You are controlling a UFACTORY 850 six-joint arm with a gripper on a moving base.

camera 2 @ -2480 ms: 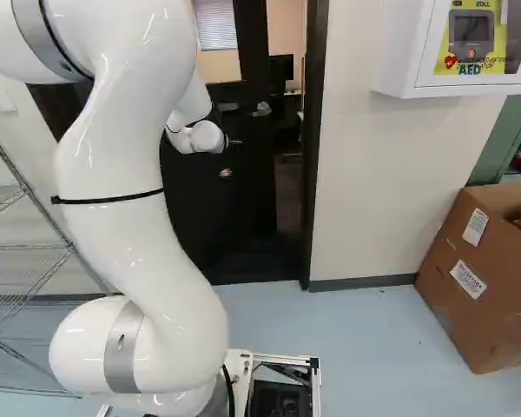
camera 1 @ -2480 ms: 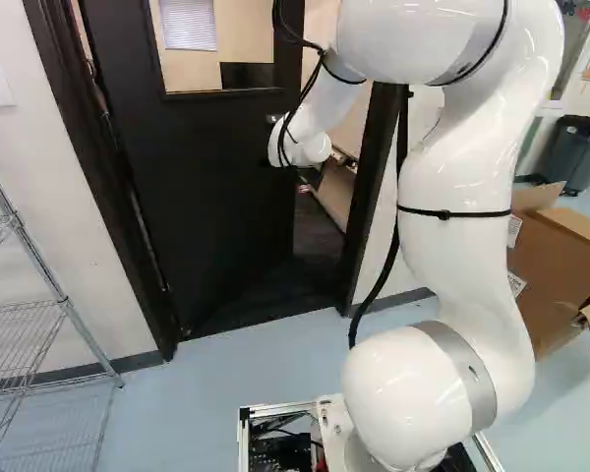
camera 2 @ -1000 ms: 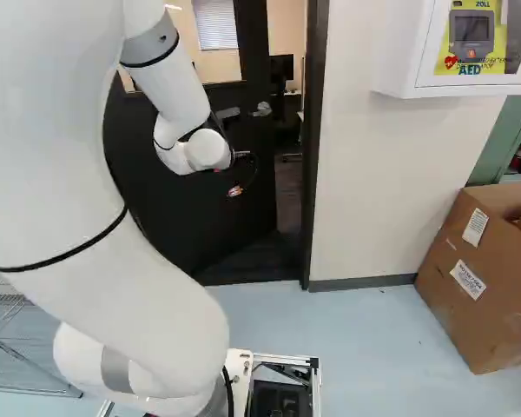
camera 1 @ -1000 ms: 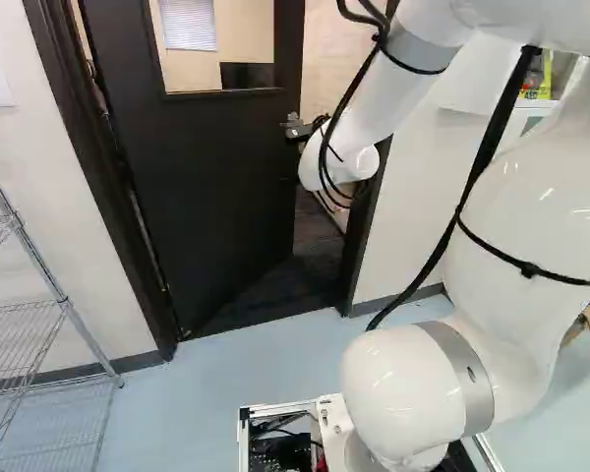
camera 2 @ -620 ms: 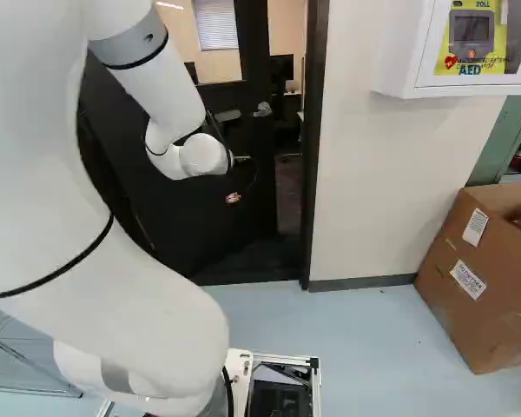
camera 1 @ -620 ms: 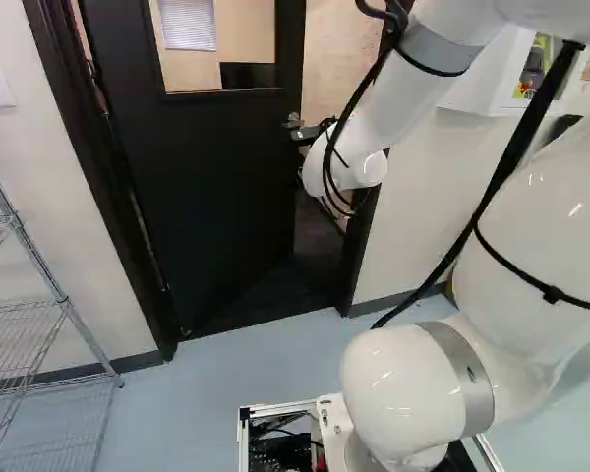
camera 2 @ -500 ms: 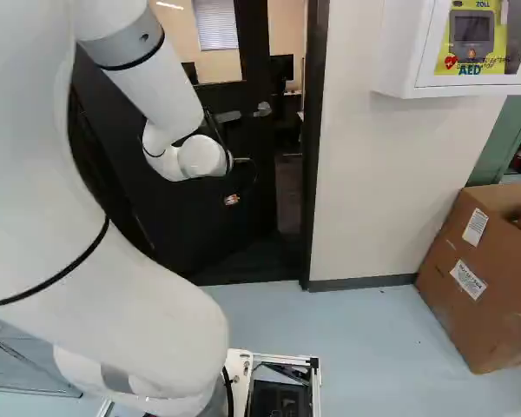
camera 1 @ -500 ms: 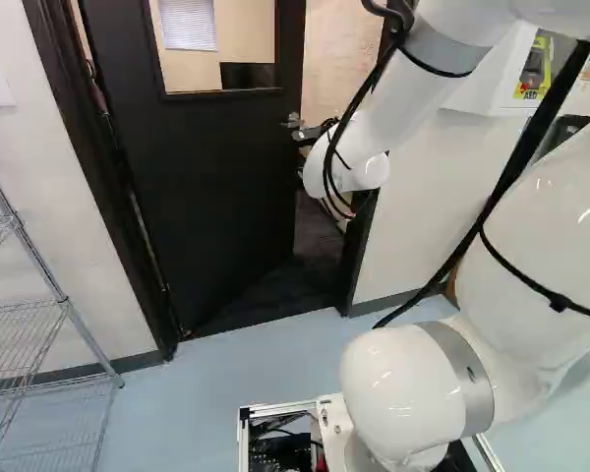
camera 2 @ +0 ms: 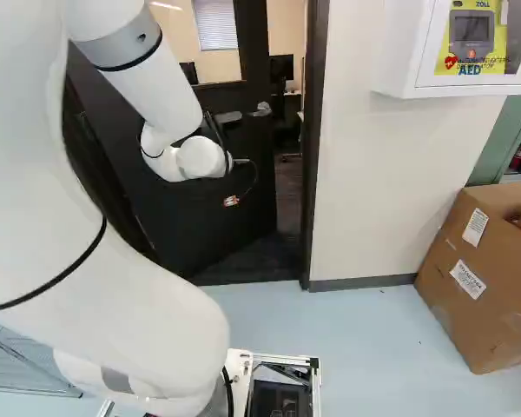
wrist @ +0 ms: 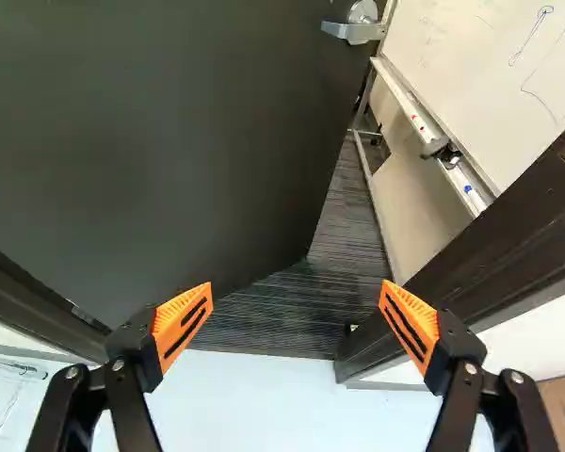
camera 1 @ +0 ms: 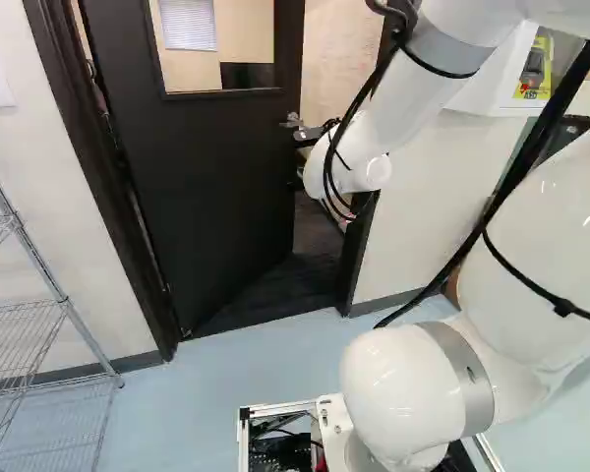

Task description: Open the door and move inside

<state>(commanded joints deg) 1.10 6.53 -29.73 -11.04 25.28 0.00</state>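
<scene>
The black door [camera 1: 202,177] stands ajar, swung into the room beyond, with a gap between its free edge and the frame [camera 2: 314,156]. Its metal lever handle [camera 1: 293,122] shows just past the arm's wrist; in the wrist view the handle [wrist: 355,28] lies well ahead of the fingers, untouched. Beyond the white wrist, partly hidden by it, a small orange part of my gripper [camera 2: 232,201] shows in front of the door. Seen from the wrist, the gripper [wrist: 296,322] has its fingers wide apart, with nothing held and the doorway floor visible between them.
A wire shelf [camera 1: 39,324] stands left of the doorway. Right of it are the wall, a white AED cabinet [camera 2: 408,52] and cardboard boxes [camera 2: 482,269]. Through the gap shows a whiteboard [wrist: 490,66] with a tray, above dark carpet [wrist: 334,250].
My arm has drawn back, its wrist moving away from in front of the handle, which has come into view in the left base view. Lately it has only crept. Base and door have not visibly moved.
</scene>
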